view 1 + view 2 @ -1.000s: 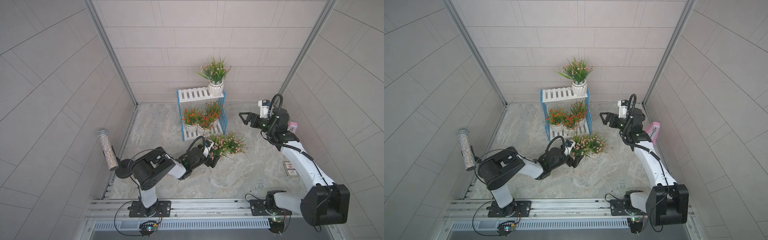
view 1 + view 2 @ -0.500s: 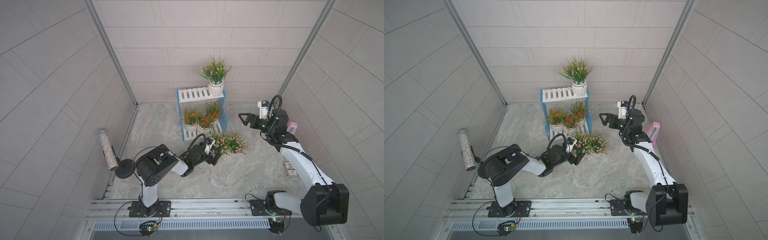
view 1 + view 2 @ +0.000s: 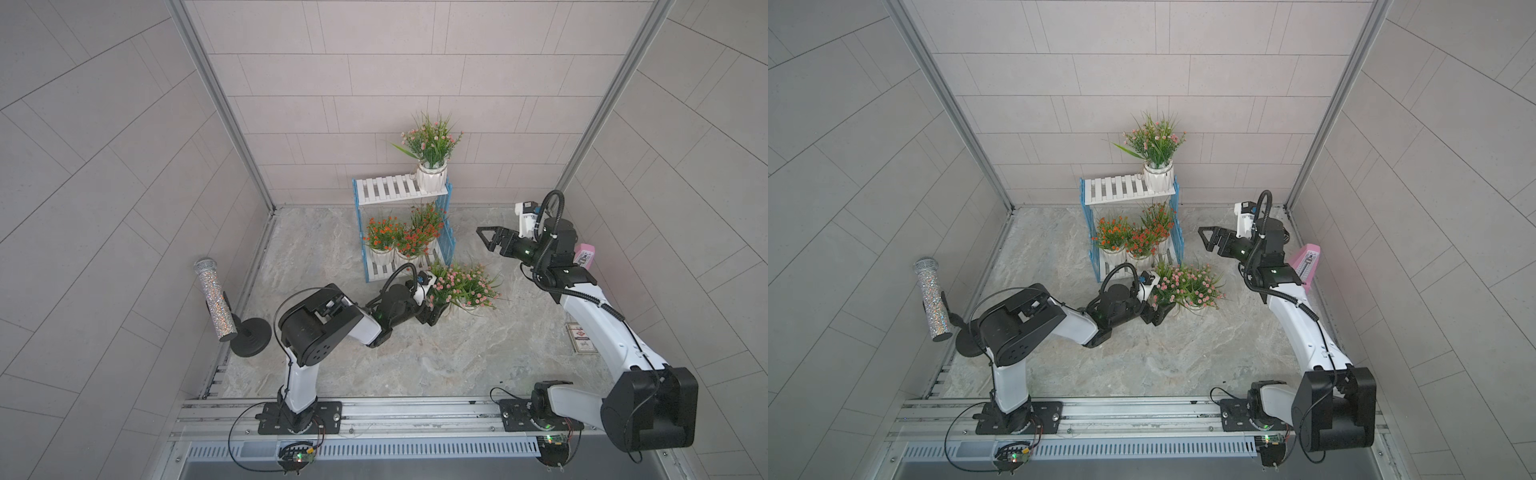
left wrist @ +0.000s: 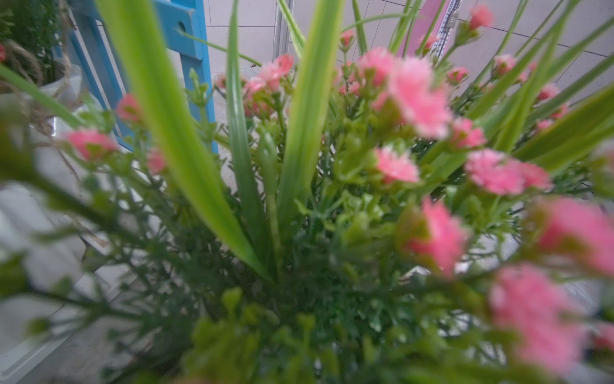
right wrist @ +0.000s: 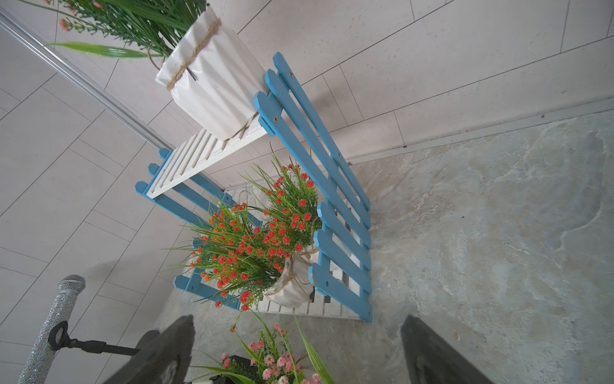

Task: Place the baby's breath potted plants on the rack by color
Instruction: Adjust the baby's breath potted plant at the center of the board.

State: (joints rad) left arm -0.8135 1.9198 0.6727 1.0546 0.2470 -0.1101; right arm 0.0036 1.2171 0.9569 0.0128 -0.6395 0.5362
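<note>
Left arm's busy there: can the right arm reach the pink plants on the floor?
Likely yes: right gripper is open, nothing stands between it and the pink plants; left gripper sits at their far side.

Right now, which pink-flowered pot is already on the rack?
The pink plant standing alone on the rack's top shelf. The other pink plants sit on the floor in front of it, beside the left hand.

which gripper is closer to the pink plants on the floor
Left. The left gripper is down against the pink plants on the floor; the right gripper hangs in the air beside the rack, apart from them.
</note>
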